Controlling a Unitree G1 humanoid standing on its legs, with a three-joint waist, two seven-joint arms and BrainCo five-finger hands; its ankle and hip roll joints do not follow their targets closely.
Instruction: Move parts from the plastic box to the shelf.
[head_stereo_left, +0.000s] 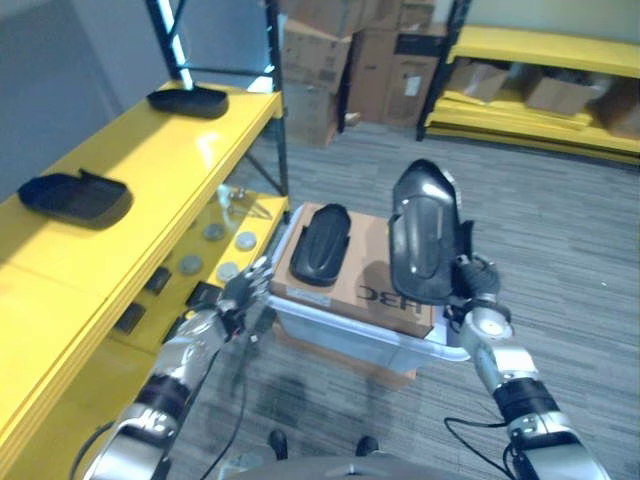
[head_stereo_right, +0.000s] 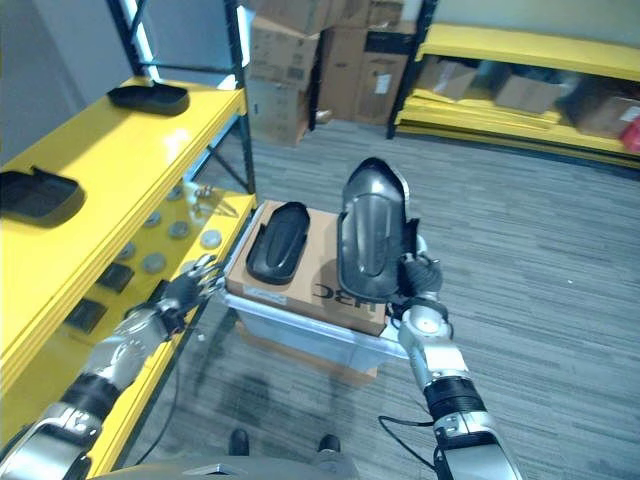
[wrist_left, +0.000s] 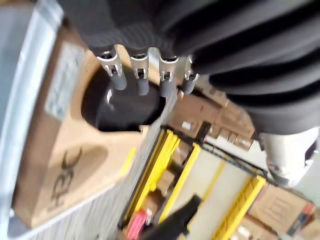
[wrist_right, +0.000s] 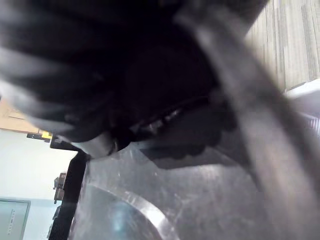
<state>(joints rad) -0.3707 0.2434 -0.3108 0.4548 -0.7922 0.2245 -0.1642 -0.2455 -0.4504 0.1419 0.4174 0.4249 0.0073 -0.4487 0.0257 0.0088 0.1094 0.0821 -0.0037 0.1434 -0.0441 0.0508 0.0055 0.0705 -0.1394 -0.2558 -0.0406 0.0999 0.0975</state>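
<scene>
A warehouse floor of grey striped carpet (head_stereo_left: 560, 230) runs back to stacked brown cardboard cartons (head_stereo_left: 360, 60) and a far yellow rack (head_stereo_left: 540, 50). On the robot's left stands the long yellow metal shelf (head_stereo_left: 130, 170), with two glossy black moulded plastic parts on its top board, one near (head_stereo_left: 75, 198) and one farther along (head_stereo_left: 188, 100). Small grey discs (head_stereo_left: 215, 248) lie on the board below. In front sits the clear plastic box (head_stereo_left: 350, 335), a closed brown cardboard carton (head_stereo_left: 370, 275) resting in it. A third black part (head_stereo_left: 320, 243) lies on that carton. The right hand (head_stereo_left: 470, 278) is raised above the box's right side, fingers wrapped behind a large black curved part (head_stereo_left: 425, 232) held upright. The left hand (head_stereo_left: 243, 290) hovers between shelf and box, fingers straight and loose, holding nothing.
</scene>
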